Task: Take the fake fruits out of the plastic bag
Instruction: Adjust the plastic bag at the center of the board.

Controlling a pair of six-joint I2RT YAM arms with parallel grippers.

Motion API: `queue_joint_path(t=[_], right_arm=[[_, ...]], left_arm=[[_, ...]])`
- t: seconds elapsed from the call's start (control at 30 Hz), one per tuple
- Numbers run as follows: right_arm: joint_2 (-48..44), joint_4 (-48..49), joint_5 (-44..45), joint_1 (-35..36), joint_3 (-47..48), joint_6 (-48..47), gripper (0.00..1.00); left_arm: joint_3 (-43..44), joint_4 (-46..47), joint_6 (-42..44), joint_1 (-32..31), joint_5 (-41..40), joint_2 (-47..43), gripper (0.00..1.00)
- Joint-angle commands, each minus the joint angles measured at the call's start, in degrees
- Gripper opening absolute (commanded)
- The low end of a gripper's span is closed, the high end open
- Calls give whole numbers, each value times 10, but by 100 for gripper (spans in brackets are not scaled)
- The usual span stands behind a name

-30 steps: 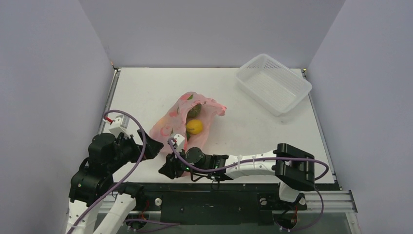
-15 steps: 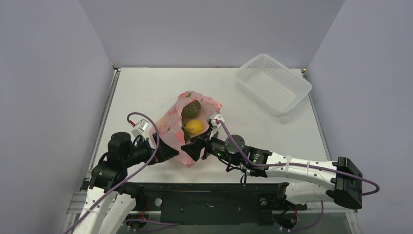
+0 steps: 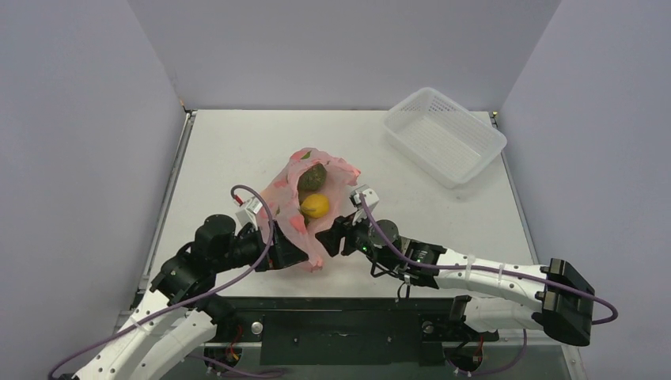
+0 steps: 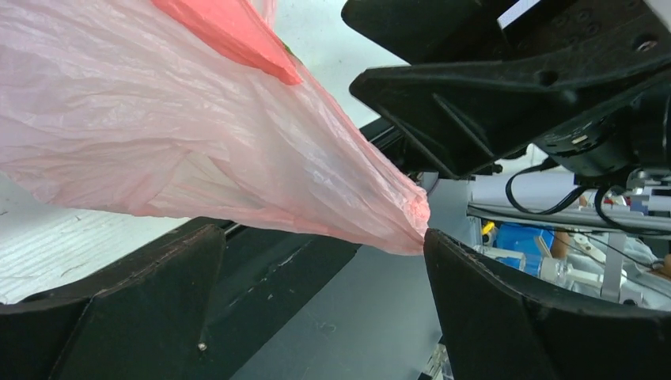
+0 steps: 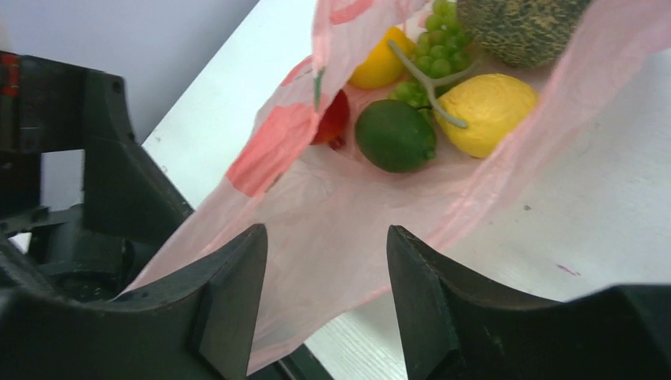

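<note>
Currently, the left gripper (image 4: 323,237) is standing spread around the plastic bag's (image 3: 277,202) gathered near corner, near the table's front edge. The right gripper (image 5: 326,233), also spread, is facing the lemon (image 5: 487,111), lime (image 5: 394,134) and melon (image 5: 518,24) inside, with bag film lying between. The white basket (image 3: 443,134) is sitting well apart.

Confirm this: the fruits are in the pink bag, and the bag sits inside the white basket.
Not quite: the bag lies on the table, apart from the basket, as the top view shows. The fruits are in it.

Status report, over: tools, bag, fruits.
Left tool open, plastic bag corner between its jaws. Right tool open over bag's edge. Fake fruits inside. Nothing blocking.
</note>
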Motion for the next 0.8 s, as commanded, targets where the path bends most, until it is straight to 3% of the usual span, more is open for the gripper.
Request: queue_joint_path(t=[0.0, 0.17, 0.37, 0.43, 0.47, 0.53, 0.63, 0.67, 0.7, 0.77], right_arm=[[-40, -13, 54, -12, -15, 23, 55], [-34, -83, 91, -38, 28, 1, 66], [13, -85, 106, -60, 53, 8, 68], [40, -83, 122, -62, 63, 18, 67], [50, -84, 133, -63, 73, 23, 67], [81, -78, 143, -63, 80, 31, 65], [130, -10, 172, -54, 59, 33, 58], [142, 13, 175, -49, 39, 31, 56], [167, 54, 178, -47, 32, 25, 54], [193, 51, 216, -43, 28, 32, 39]], left_arm=[[62, 8, -65, -68, -125, 36, 97], [76, 24, -115, -161, -197, 65, 97], [52, 75, -146, -214, -213, 83, 95], [58, 43, -120, -217, -240, 81, 82], [72, 22, -108, -217, -254, 81, 67], [84, -35, -83, -218, -299, 73, 55], [59, -41, -74, -218, -312, 31, 51], [42, -35, -73, -218, -308, 21, 44], [35, -32, -71, -218, -306, 2, 35], [24, -50, -68, -218, -317, -21, 20]])
